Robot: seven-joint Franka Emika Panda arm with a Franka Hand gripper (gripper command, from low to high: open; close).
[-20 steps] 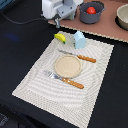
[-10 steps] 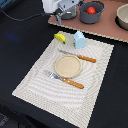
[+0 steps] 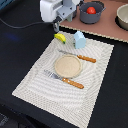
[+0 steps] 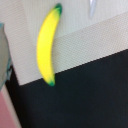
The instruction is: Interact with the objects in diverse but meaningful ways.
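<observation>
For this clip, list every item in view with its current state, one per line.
banana: lying flat, straddling the placemat's edge, not gripped
carton: upright on the placemat, next to the banana
tomato: sitting inside the pot
pot: upright, no lid, off the placemat
plate: flat on the placemat, nothing on it
knife: lying beside the plate
fork: lying on the plate's other side
end effector: above the banana, jaws open

Mock dining set-up on a black counter (image 3: pixel 20 55), likely a robot lab: striped placemat (image 3: pixel 95 95), toy plate (image 3: pixel 67 65), knife (image 3: pixel 79 57), fork (image 3: pixel 65 80), dark grey two-handled pot (image 3: pixel 91 13) holding a red tomato (image 3: pixel 91 10) at upper right of the frame.
</observation>
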